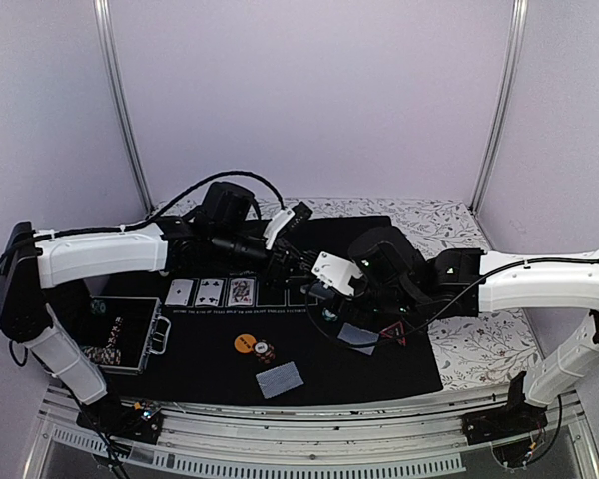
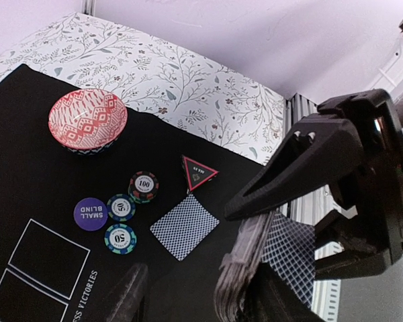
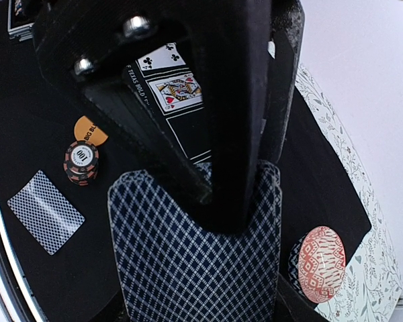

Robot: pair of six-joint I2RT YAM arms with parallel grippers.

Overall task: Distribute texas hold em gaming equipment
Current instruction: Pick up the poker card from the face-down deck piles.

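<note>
**Deck held over mid-mat, both grippers meeting at it**

The black mat [image 1: 399, 374] lies on a floral cloth [image 1: 479, 349], which shows as a strip beyond the mat's far and right edges. Bare mat shows at the near right corner and along the near edge on either side of the middle.

At the middle of the near edge sit an orange disc [image 1: 243, 342] and a chip stack [image 1: 266, 351] just beside it. A lone face-down card [image 1: 280, 379] lies closer still to that edge. A row of three face-up cards [image 1: 210, 291] lies left of the mat's middle, and an open chip case [image 1: 130, 339] straddles the left edge.

Toward the right edge a second face-down card [image 2: 185, 227] lies just beside the triangle marker [image 2: 199, 172]. A purple disc [image 2: 90, 214] and three loose chips [image 2: 121, 206] are near them. The red patterned bowl [image 2: 87, 121] stands close to the mat's border with the cloth (which corner, the wrist view does not settle).

The right gripper [image 3: 215, 218] is clamped on the deck of cards [image 3: 174, 268], one finger pressed on its patterned top, with the deck raised off the mat. The left gripper [image 2: 205, 288] stands part-way open at the deck's edge. One of its fingers is apart from the cards, with mat showing between. The other sits low behind them, and I cannot tell whether it touches.
</note>
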